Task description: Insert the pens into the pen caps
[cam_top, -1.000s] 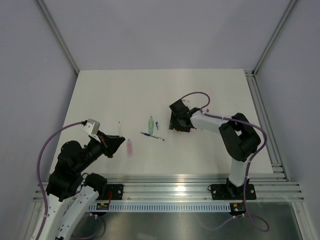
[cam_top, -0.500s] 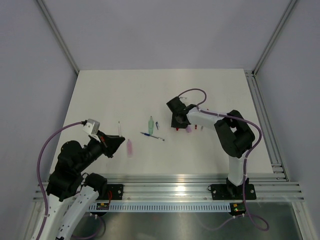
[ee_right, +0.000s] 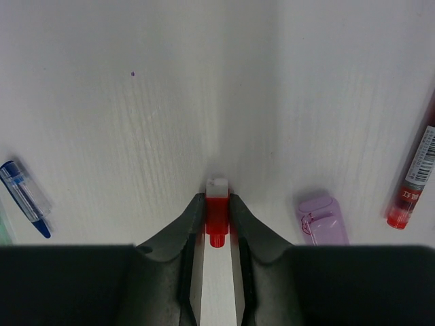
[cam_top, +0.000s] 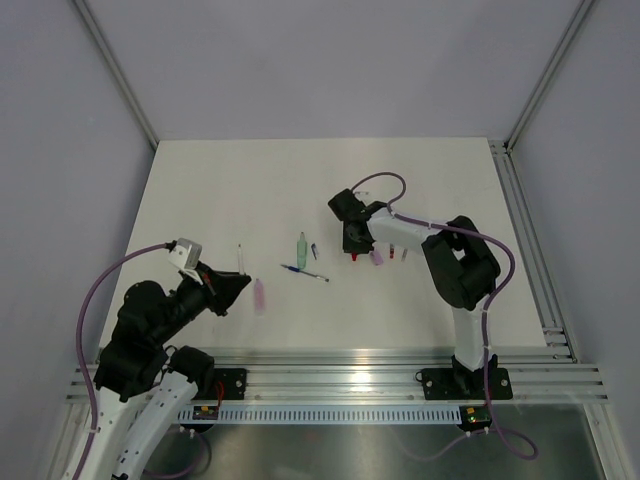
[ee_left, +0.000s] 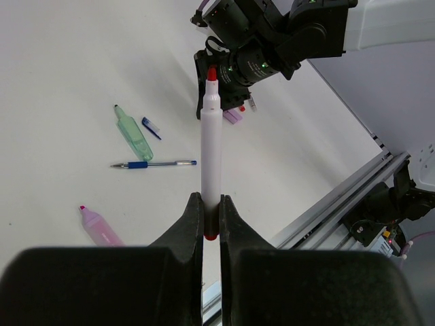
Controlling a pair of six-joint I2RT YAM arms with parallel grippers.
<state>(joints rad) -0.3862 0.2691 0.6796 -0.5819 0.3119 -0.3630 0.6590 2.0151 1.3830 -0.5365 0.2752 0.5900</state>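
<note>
My left gripper (ee_left: pixel 211 199) (cam_top: pixel 236 284) is shut on the lower end of a white pen (ee_left: pixel 211 146) with a red tip, which sticks out past the fingers above the table. My right gripper (ee_right: pixel 217 200) (cam_top: pixel 351 246) is down at the table, its jaws pressed on both sides of a small red pen cap (ee_right: pixel 217 214) with a white end. A pale purple cap (ee_right: pixel 322 220) lies just right of it, and a small blue cap (ee_right: pixel 24 197) far to its left. A blue ballpoint pen (ee_left: pixel 153 164) lies mid-table.
A green highlighter (cam_top: pixel 302 247) and a pink highlighter (cam_top: pixel 259 294) lie between the arms. A red pen (ee_right: pixel 414 178) lies right of the purple cap. Aluminium rails (cam_top: pixel 340 372) run along the near edge, and grey walls enclose the table.
The right gripper has swung a little to the left, come down to the table and closed its jaws onto the red cap. The left arm and its pen have not moved.
</note>
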